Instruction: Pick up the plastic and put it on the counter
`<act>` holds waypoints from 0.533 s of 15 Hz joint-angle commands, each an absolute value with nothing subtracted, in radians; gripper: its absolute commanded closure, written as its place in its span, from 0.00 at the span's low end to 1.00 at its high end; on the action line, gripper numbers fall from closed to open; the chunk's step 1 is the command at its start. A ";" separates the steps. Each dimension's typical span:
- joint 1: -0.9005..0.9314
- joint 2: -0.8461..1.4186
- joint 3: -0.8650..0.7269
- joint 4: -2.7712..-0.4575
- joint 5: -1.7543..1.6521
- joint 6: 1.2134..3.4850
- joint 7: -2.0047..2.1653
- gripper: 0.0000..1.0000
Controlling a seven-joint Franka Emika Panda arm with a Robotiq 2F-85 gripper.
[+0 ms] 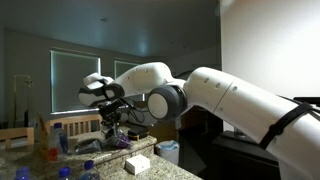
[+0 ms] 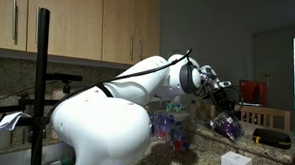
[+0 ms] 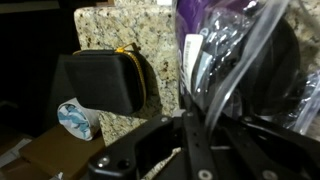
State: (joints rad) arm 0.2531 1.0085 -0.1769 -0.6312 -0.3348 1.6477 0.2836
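Note:
My gripper (image 1: 112, 120) is shut on a clear plastic bag with purple inside (image 1: 119, 139) and holds it hanging a little above the granite counter (image 1: 165, 170). Both show in both exterior views, the gripper (image 2: 223, 102) with the plastic bag (image 2: 226, 124) below it. In the wrist view the plastic bag (image 3: 228, 55) fills the right side, pinched between the dark fingers of my gripper (image 3: 190, 128). The granite counter (image 3: 150, 35) lies beneath it.
A white box (image 1: 138, 163) lies on the counter near the bag and also shows in an exterior view (image 2: 235, 162). Blue-capped bottles (image 1: 57, 133) and a wooden chair (image 1: 14, 136) stand behind. A black zip case (image 3: 105, 80) sits on the counter. A black pole (image 2: 41, 78) stands in front.

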 commanded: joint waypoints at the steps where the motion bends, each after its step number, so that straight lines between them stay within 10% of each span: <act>1: 0.238 0.953 -0.166 -0.631 -0.319 1.555 0.227 0.92; 8: 0.230 0.939 -0.147 -0.625 -0.307 1.465 0.200 0.92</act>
